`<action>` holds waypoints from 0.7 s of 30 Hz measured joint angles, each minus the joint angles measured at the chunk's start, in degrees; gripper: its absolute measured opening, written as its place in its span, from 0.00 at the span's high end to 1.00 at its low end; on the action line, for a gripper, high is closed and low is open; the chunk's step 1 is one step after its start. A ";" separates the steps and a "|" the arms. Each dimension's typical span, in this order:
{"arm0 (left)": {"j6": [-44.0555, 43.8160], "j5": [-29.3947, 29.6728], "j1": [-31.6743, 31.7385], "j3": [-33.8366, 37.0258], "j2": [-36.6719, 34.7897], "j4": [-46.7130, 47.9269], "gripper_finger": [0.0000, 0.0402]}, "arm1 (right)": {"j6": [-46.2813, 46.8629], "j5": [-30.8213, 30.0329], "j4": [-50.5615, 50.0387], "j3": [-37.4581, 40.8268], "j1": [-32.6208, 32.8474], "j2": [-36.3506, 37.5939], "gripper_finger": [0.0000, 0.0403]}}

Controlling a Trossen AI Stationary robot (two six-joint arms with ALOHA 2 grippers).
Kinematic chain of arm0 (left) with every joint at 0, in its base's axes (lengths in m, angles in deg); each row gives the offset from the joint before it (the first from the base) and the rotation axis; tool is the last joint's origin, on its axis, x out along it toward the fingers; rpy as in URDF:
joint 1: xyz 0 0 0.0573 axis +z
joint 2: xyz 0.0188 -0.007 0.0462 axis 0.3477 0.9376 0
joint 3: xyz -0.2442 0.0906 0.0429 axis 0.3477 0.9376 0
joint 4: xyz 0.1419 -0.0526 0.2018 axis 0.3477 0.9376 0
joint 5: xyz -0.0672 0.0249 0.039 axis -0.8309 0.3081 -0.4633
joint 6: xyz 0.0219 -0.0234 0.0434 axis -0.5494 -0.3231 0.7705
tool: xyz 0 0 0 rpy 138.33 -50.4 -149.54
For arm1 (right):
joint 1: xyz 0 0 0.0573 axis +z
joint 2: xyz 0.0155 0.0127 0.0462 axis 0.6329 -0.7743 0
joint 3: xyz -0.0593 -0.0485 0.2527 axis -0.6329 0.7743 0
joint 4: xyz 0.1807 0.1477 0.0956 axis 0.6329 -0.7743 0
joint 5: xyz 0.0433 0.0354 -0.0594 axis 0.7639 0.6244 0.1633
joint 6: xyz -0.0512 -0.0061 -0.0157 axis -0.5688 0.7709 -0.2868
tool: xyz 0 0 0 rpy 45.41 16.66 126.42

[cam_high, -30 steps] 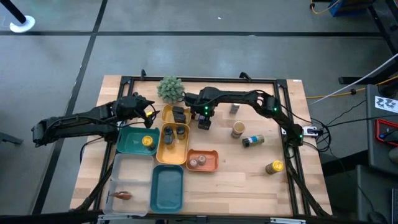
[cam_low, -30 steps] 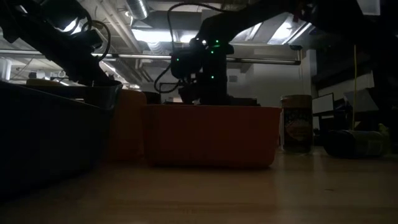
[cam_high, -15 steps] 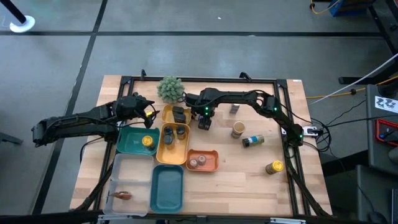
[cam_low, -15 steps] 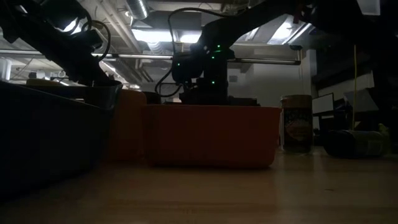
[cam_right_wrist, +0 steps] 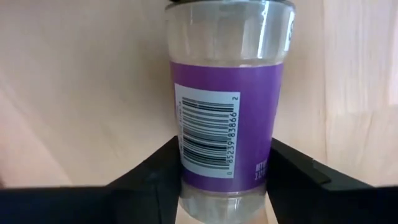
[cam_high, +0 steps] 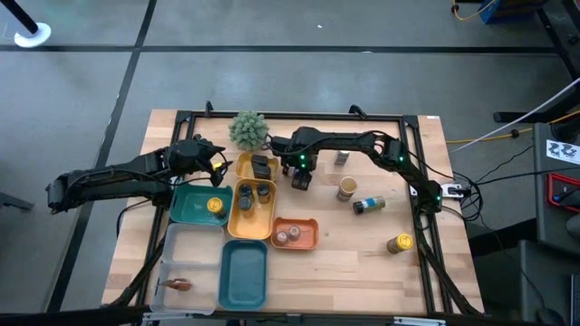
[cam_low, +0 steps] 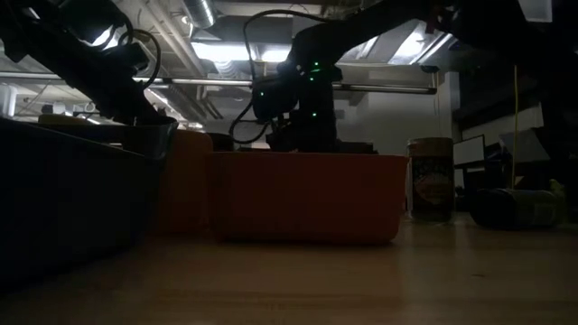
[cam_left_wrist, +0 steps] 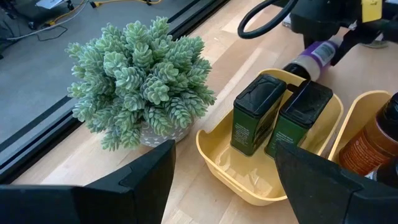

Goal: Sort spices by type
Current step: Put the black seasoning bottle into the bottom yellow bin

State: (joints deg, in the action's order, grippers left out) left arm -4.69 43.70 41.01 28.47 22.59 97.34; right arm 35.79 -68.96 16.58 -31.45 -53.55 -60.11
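My right gripper hangs right of the small yellow tray and is shut on a clear jar with a purple label, also seen in the left wrist view. That tray holds two dark green tins. My left gripper hovers open at the tray's left, by the green plant. More spice jars stand in the long yellow tray, the orange tray and the teal tray. Others rest on the table: a tan jar, a lying bottle, a yellow-capped jar. My right gripper pinches the purple-labelled jar between its two fingers, near the bottom end of its body, away from the dark cap. The fingers come from above and lie across the jar. The jar is on its side; whether it touches the table I cannot tell.
A second teal tray and a clear tray with a brown packet sit at the near left. A small jar stands behind the tan one. Bare wood lies at the near right, around the yellow-capped jar.
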 joint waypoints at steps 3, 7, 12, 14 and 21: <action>0.00 0.01 0.00 0.00 0.00 -0.02 0.35 | 0.00 0.00 -2.17 -1.33 0.02 0.00 0.54; 0.00 0.01 0.02 0.00 0.00 -0.26 0.35 | 0.00 -0.07 -4.81 -3.56 0.02 0.00 0.54; 0.00 0.01 0.00 0.00 0.02 -1.12 0.35 | 0.00 -2.08 -8.34 -7.42 0.02 -0.02 0.54; 0.00 0.01 0.00 0.00 0.01 -1.71 0.35 | 0.00 -2.14 -9.66 -9.21 0.04 -0.02 0.54; 2.29 -0.50 0.00 0.00 -0.50 -3.57 0.35 | 0.00 -2.77 -13.75 -16.33 0.97 -0.09 0.54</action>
State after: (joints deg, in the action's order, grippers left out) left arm -2.40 43.20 41.01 28.47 22.10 93.77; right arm 35.79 -71.73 2.84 -47.78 -52.58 -60.20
